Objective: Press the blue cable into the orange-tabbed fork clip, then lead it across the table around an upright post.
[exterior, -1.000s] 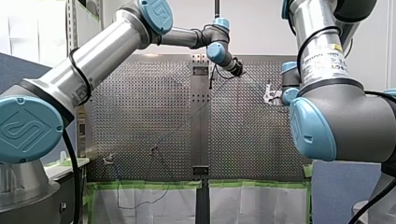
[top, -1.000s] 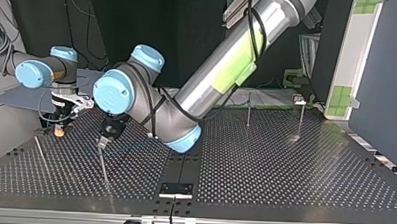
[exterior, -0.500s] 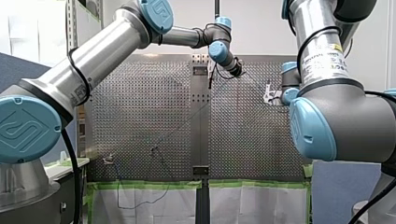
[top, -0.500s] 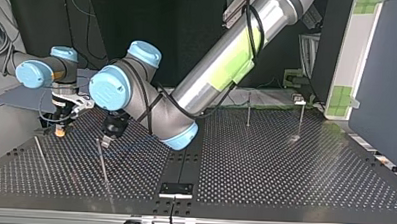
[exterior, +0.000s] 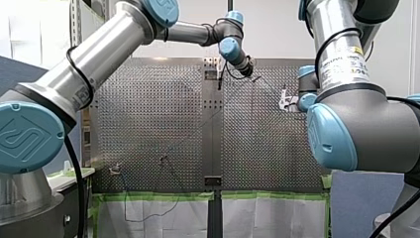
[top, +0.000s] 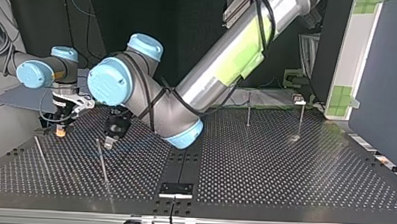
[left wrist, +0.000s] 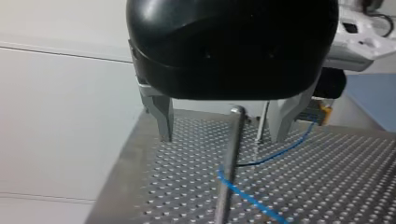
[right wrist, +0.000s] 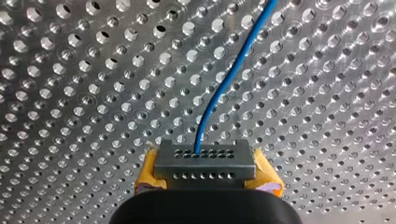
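Perforated table [top: 284,165] | left gripper [left wrist: 218,138] wide astride upright post [left wrist: 231,149] | right gripper [right wrist: 205,162] clamps blue cable [right wrist: 232,71], its end hidden.

Both tools work over the left half of the perforated metal counter [top: 284,185], as the top view shows it.
A slim upright metal post [left wrist: 231,158] stands between my left tool's [left wrist: 219,137] parted fingers, with the thin blue cable [left wrist: 252,198] passing beside it. Further left, my right tool [top: 61,127] grips that cable. Another upright post [top: 248,109] stands well apart, far right.

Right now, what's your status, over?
Left hand open over a post. Right hand shut on blue cable. Cable bends at that post.
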